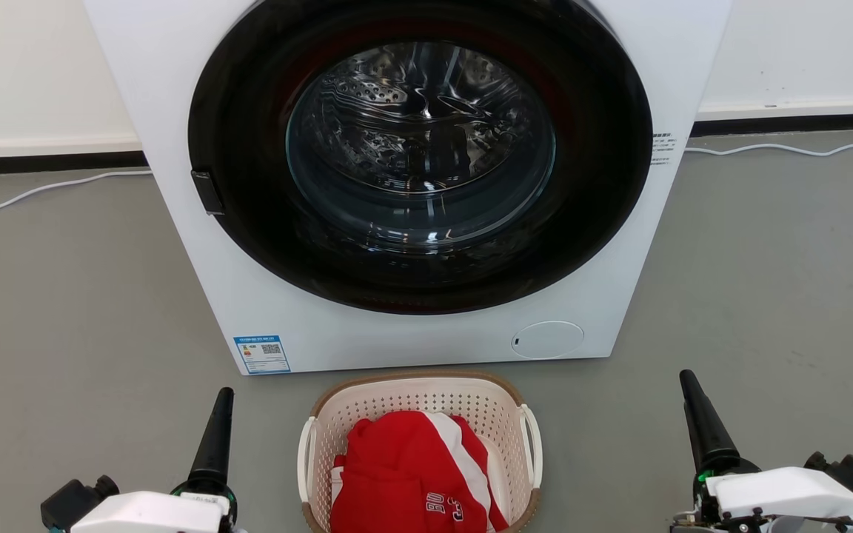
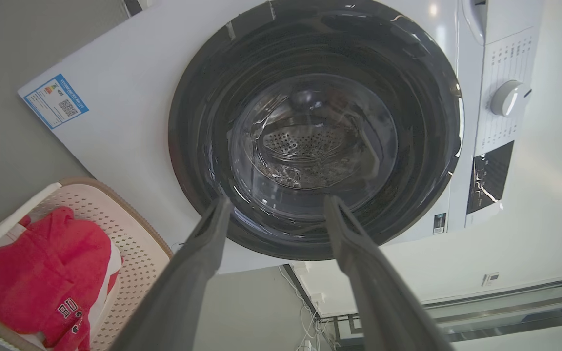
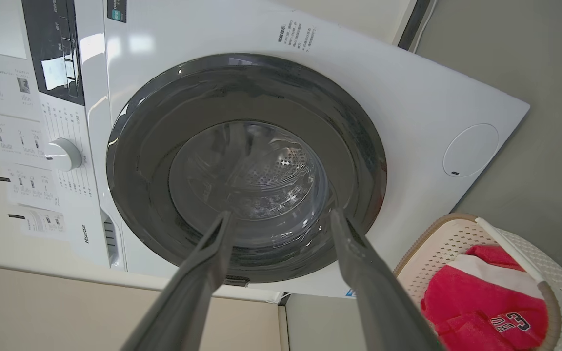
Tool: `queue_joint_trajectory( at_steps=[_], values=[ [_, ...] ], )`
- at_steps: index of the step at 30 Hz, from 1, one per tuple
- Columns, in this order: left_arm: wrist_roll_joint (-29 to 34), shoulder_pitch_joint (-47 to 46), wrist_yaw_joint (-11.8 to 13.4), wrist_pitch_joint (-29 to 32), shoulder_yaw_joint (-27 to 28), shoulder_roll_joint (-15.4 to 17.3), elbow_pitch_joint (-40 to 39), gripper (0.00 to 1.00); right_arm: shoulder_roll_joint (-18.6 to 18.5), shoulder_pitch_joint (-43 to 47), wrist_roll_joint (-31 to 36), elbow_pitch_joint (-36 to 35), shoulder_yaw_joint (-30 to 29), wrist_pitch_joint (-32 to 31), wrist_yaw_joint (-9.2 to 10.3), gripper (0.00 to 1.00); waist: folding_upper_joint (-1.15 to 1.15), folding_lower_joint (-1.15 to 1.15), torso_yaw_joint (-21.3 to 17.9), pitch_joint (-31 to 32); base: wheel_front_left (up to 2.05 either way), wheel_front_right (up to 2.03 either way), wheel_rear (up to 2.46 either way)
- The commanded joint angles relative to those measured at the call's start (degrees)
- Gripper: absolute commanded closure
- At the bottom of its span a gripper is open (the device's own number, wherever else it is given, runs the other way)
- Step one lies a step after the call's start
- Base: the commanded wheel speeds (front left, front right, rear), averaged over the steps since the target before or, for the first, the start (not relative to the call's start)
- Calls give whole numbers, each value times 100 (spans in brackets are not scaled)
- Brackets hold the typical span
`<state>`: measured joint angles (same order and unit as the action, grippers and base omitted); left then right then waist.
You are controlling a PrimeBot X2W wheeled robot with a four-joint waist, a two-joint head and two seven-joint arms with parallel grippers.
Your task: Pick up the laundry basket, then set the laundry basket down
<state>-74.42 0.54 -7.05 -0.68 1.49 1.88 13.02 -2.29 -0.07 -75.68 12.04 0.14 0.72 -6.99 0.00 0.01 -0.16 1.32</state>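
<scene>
Held the left fingers (image 2: 183, 287) spread wide, gripping nothing; held the right fingers (image 3: 371, 287) just as wide, also empty. Hung at 9 and 3 o'clock of the laundry basket (image 1: 412, 380), clear of its white loop handles. Found the basket on the grey floor (image 1: 64, 296) at 6 o'clock of the washing machine (image 1: 397, 340), just beside its white front, with a red garment (image 1: 404, 474) heaped inside
</scene>
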Motion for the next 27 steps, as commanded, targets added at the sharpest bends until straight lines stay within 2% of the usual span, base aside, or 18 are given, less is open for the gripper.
queue_joint_trajectory(
  at_steps=[1,12,21,27],
  values=[
    [202,-151,-16,-60,48,47,-214,0,-60,-131,176,-186,73,74,-20,0,0,-1,0,4,0,0,0],
    [1420,-112,-20,-247,-40,54,-463,0,-93,-105,1171,-332,273,258,-24,0,0,-1,-10,40,0,0,0],
    [2438,-56,-23,-400,-99,97,-556,0,-124,-80,2229,-444,392,409,-28,0,0,-1,-28,87,0,0,0],
    [2897,-24,-25,-520,-116,89,-576,0,-95,-41,3003,-440,403,527,-30,0,0,-1,-43,109,0,0,0]
  ],
)
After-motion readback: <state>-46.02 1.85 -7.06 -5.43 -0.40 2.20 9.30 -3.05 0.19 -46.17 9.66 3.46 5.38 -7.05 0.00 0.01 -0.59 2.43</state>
